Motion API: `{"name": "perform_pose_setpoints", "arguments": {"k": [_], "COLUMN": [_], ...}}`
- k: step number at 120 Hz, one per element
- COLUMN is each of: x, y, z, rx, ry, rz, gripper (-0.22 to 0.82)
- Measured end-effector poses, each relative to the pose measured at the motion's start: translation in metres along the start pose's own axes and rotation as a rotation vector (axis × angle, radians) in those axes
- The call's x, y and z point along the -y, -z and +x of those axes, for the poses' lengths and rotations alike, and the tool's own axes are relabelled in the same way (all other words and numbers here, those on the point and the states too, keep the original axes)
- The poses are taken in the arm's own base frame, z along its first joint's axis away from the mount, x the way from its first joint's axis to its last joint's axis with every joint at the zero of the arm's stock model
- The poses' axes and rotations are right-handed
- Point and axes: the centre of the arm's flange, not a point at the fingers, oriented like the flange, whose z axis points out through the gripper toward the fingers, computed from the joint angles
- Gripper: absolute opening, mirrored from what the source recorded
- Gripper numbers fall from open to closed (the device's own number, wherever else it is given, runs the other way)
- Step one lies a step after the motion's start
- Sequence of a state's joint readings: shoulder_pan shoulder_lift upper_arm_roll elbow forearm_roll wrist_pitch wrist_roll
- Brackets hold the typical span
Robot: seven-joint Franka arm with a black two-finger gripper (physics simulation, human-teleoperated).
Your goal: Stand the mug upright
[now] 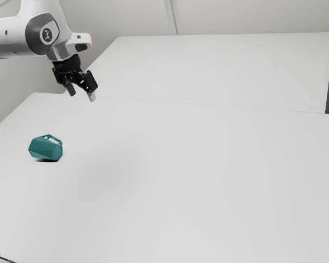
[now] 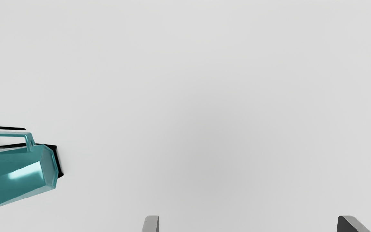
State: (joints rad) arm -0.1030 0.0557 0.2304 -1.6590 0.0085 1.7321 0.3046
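The teal mug (image 1: pixel 45 149) is lying on its side on the white table (image 1: pixel 181 164), toward the exterior view's left, well apart from the gripper (image 1: pixel 82 93). Its glossy, faceted body is tapering toward a flat, many-sided end, and a bright highlight is gleaming on one facet. An angular, slender handle (image 2: pixel 3 133) is standing out along the upper side, leaving a gap beside the body. A dark shadow (image 2: pixel 60 166) is showing beside the mug. The gripper is hovering above the table, its fingers standing wide apart, holding nothing

Gripper (image 1: pixel 82 97) open, angled downward
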Motion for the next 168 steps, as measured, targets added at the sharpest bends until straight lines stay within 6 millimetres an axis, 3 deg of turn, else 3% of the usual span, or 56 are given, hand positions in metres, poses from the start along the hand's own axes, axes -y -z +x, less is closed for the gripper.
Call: {"name": "perform_pose_setpoints", "arguments": {"k": [24, 42, 48, 57, 62, 71, 84, 106, 128, 145, 168], "x": [0.003, 0.031, 0.059, 0.131, 0.161, 0.196, 0.234, 0.282, 0.312, 0.321, 0.343], "y": [0.001, -0.017, -0.02, -0.03, -0.036, -0.042, -0.06, -0.107, -0.147, -0.187, -0.215], "z": [-0.005, -0.043, -0.064, -0.12, -0.148, -0.179, -0.206, -0.23, -0.254, -0.246, -0.239], "rx": [-0.016, -0.027, -0.042, -0.071, -0.093, -0.147, -0.218, -0.308, -0.34, -0.357, -0.414], "ry": [0.002, 0.063, 0.126, 0.299, 0.373, 0.458, 0.531, 0.557, 0.47, 0.345, 0.207], "rz": [-0.007, -0.031, -0.037, -0.06, -0.071, -0.102, -0.159, -0.221, -0.247, -0.289, -0.261], "gripper": [0.6, 0.6, 0.6, 0.6, 0.6, 0.6, 0.6, 0.6, 0.6, 0.6, 0.6]}}
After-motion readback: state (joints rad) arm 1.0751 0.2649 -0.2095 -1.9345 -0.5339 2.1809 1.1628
